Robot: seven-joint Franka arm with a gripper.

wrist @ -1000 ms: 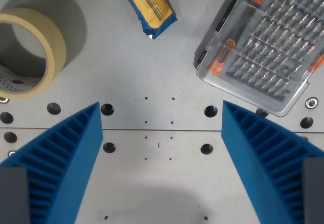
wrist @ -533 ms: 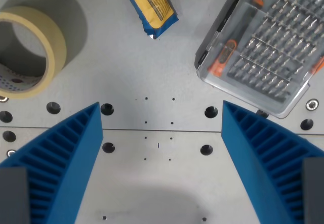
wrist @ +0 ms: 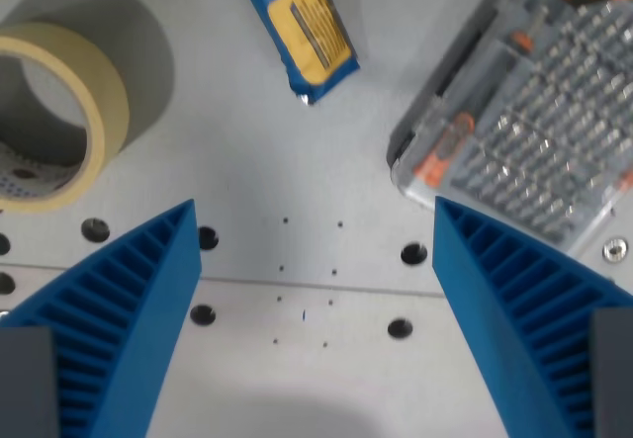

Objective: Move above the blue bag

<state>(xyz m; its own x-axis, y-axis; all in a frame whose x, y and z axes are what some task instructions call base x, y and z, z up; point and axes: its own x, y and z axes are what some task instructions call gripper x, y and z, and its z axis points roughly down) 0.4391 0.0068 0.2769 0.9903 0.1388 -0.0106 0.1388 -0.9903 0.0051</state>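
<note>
2 ribbed blue fingers

Bag lies between tape roll, left, and bit case, right.

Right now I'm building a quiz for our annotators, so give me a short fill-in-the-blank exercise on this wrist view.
1. The blue bag carries a ____ label.
2. The roll of tape lies at the wrist view's ____.
3. The gripper hangs with its jaws ____, nothing between them.
4. The clear bit case has ____ accents.

Missing words: yellow; left; open; orange
</note>
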